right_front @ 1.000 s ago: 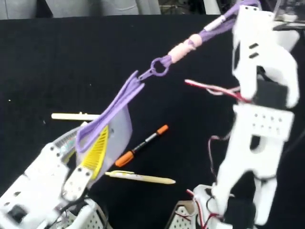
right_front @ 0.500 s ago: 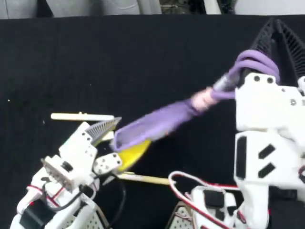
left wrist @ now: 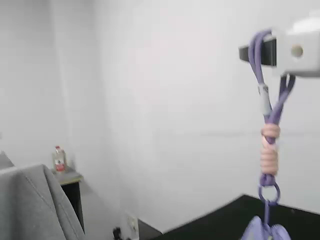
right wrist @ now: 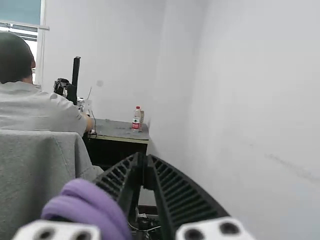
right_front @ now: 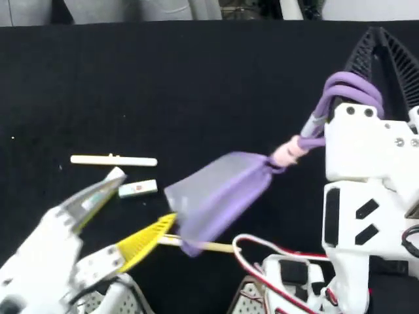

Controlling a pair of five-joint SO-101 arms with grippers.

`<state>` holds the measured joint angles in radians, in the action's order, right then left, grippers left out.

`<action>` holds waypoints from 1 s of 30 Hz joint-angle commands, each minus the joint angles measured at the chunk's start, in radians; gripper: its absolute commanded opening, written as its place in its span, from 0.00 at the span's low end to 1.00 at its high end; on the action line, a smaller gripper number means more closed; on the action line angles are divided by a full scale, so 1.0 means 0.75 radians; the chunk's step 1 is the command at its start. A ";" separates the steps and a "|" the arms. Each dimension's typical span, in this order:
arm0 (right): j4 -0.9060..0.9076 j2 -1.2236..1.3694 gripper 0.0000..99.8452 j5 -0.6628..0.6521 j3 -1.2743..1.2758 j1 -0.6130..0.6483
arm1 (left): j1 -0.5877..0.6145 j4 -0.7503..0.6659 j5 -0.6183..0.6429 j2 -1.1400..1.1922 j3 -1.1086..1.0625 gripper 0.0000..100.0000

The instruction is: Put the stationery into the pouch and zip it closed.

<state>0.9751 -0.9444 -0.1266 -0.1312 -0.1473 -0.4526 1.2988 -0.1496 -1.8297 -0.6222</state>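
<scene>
Your right hand [right_front: 375, 34] pinches the purple strap [right_front: 350, 85] so the pouch [right_front: 219, 193] dangles above the counter [right_front: 196, 85]. Your left hand [right_front: 144, 197] is spread beside it, likely to steady it.

no text, labels or numbers legible anywhere

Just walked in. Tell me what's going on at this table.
The right gripper holds the purple pouch up by its strap, so the pouch hangs tilted over the black table. The left gripper is open and empty beside it. Stationery lies out on the table: a pale pen, a small white piece, and another pen partly under the pouch.
</scene>
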 commanded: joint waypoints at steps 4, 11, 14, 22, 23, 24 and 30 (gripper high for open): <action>-0.053 0.062 0.01 0.004 -0.048 -0.166 | 0.289 -0.027 -0.025 0.018 0.199 0.31; -0.061 0.103 0.01 0.004 -0.046 -0.164 | 0.611 -0.325 -0.031 0.452 -0.148 0.31; -0.063 0.116 0.01 0.004 -0.048 -0.164 | 0.615 -0.360 -0.158 0.753 -0.146 0.31; -0.055 0.116 0.01 0.000 -0.046 -0.029 | 0.539 -0.376 -0.632 1.418 -0.056 0.31; -0.053 0.116 0.01 -0.004 -0.046 -0.012 | 0.539 -0.405 -0.689 1.493 -0.050 0.31; -0.053 0.116 0.01 -0.004 -0.046 -0.006 | 0.547 -0.442 -0.732 1.565 -0.044 0.31; -0.051 0.116 0.01 -0.006 -0.044 -0.002 | 0.566 -0.626 -1.017 1.989 -0.028 0.31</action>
<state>0.9659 -0.8631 -0.1266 -0.1343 -0.1642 -0.0353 0.8953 -0.8263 -0.4549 -0.7204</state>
